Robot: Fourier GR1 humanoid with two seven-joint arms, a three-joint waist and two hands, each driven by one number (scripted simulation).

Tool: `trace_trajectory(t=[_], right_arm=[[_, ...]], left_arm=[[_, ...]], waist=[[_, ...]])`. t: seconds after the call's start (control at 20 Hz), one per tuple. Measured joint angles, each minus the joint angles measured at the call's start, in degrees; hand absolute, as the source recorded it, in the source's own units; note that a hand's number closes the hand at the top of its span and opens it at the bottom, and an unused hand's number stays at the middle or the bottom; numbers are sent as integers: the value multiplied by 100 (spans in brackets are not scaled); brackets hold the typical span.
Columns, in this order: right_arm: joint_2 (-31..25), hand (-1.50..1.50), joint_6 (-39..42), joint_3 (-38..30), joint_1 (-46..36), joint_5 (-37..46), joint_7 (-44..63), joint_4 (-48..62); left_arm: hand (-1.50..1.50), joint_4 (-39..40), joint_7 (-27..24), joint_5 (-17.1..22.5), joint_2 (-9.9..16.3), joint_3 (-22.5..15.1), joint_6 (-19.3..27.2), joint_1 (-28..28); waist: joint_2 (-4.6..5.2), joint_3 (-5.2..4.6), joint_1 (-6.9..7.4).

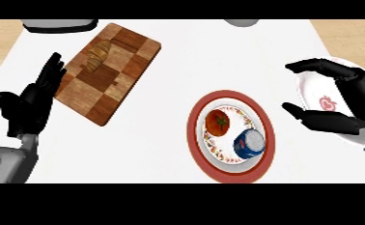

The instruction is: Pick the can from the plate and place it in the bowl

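can (249,143) sitting on plate (202,122), beside tomato (217,122), axis unclear | right hand (335,104) hovering open just right of plate, over bowl (311,85), nearer | left hand (35,98) resting open far left of plate | pick not yet starting

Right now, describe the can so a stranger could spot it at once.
Find the red-rimmed plate near the counter's front, right of the checkered board. Two things sit on it: a red tomato toward the back left, and the can at the front right. The can is the blue one with white markings, touching neither hand.
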Motion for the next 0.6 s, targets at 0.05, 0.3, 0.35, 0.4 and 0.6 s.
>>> trace_trajectory(t=[0.05,0.3,0.35,0.4,0.6], right_arm=[[-109,-150,-205,-76,243,216,112,19],[-250,-150,-1120,84,1872,1353,170,-893],[-253,-150,-1275,144,2212,1572,183,-1149],[-272,-150,-1411,162,2581,1743,191,-1429],[-362,-150,-1627,-32,3604,2128,669,-2489]], left_arm=[[0,10,-10,19,-6,72,74,86],[0,-104,-4,90,15,300,224,350],[0,-154,29,93,11,313,239,366],[0,-182,-1,94,9,331,230,424],[0,-504,149,-27,-89,260,310,489]], waist=[[-13,11,-52],[-28,44,-128],[-21,47,-112],[-17,49,-106],[25,56,35]])
